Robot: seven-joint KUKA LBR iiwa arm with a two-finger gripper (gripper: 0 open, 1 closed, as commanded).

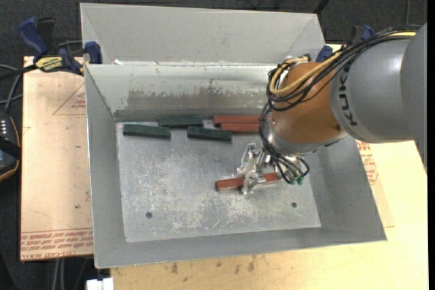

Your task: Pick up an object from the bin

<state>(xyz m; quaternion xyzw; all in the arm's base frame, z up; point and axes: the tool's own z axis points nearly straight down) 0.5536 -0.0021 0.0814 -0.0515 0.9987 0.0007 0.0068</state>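
- The grey metal bin (197, 221) takes up most of your view. Its floor is scuffed and speckled, and its walls slope up to the rim.
- The arm (387, 92) reaches in from the right. You see it as a thick silver-grey body crossing the bin's right wall.
- Its wrist wears a rounded orange cover (306, 115), which hangs above the right half of the floor. Yellow and black cables (284, 78) loop across the top of the cover.
- Look along the foot of the far wall and you find five slim bars grouped in a loose row.
- A dark green bar (146, 131) lies furthest left. A second dark green bar (180, 121) lies just right of it and closer to the wall.
- A third dark green bar (209, 134) sits slightly nearer to you. Two red-brown bars (238, 122), side by side, end the row at the right, partly under the cover.
- The task's thing is another red-brown bar (228, 184). It lies flat on the floor, right of centre and well apart from the far row.
- The gripper (251, 180) is down on the middle of this bar, which sticks out to its left and right.
- You cannot tell from here whether the pincer is clenched on the bar or released.
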